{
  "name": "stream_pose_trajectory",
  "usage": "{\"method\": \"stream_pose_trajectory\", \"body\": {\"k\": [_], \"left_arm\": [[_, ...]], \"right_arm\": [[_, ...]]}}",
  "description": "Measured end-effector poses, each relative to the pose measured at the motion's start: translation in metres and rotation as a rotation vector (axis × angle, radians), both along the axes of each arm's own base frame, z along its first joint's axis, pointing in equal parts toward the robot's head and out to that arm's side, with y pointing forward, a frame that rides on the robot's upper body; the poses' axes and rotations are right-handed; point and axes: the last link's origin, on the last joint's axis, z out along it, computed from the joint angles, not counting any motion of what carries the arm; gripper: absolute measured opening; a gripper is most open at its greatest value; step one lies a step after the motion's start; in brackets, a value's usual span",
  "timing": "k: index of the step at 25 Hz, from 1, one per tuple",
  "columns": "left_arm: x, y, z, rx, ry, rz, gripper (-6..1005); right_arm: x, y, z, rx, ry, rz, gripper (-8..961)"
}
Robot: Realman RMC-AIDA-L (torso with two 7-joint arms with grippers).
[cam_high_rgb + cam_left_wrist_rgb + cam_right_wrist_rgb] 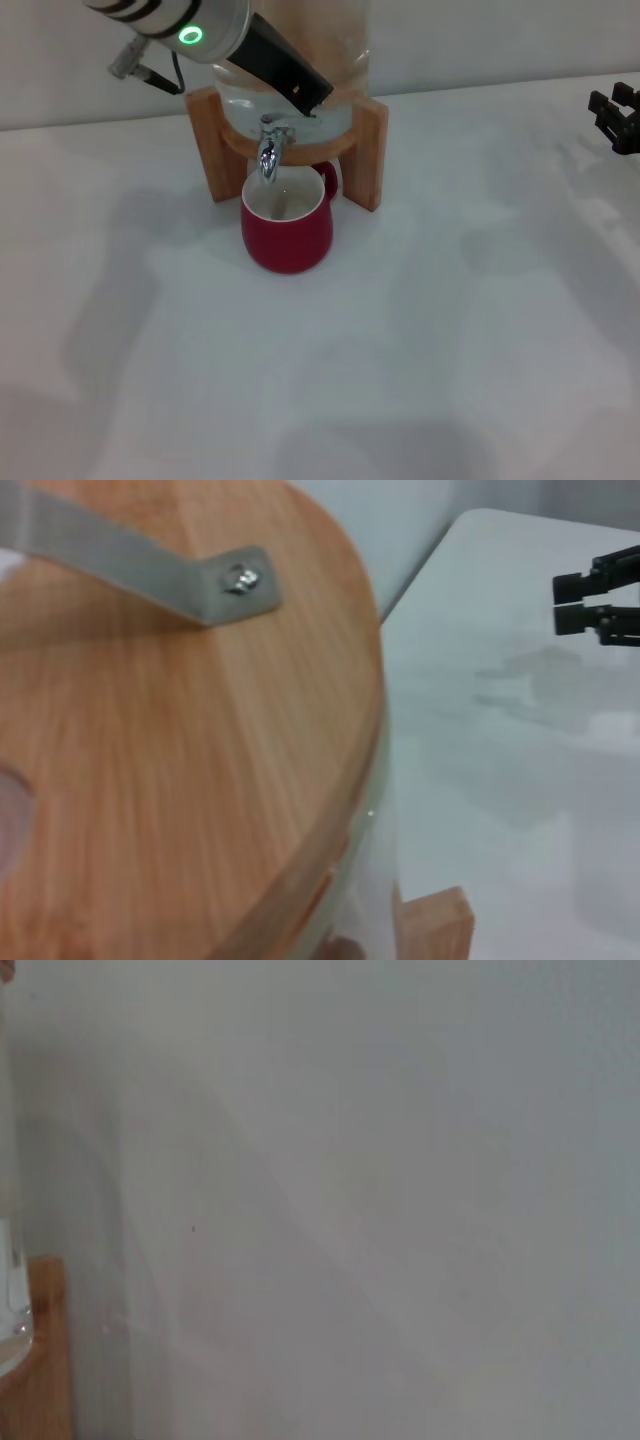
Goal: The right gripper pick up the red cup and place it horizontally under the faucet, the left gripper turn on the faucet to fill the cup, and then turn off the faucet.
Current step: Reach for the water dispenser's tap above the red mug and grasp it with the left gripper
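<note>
No brand, label or writing can be read on anything here. The left gripper (pixel 300 95) reaches down at a slant from the counter's far left, its slim black tip just above the faucet (pixel 270 155); whether its fingers are wide or narrow cannot be told. The red cup (pixel 287 222) stands upright on the white counter (pixel 420 340) directly under the spout, in the opening of the wooden stand (pixel 368 150), near the far edge. The right gripper (pixel 618 115) sits at the counter's far right edge, fingers slightly parted, holding nothing.
</note>
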Motion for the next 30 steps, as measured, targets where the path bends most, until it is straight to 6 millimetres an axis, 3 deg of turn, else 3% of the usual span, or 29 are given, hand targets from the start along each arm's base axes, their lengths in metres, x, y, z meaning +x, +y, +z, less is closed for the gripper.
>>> {"method": "stream_pose_trajectory", "body": {"k": [30], "left_arm": [[-0.0084,0.0009,-0.0043,-0.016,0.004,0.033,41]], "right_arm": [[0.0026,-0.0023,0.0001,0.0,-0.002,-0.007,305]]}}
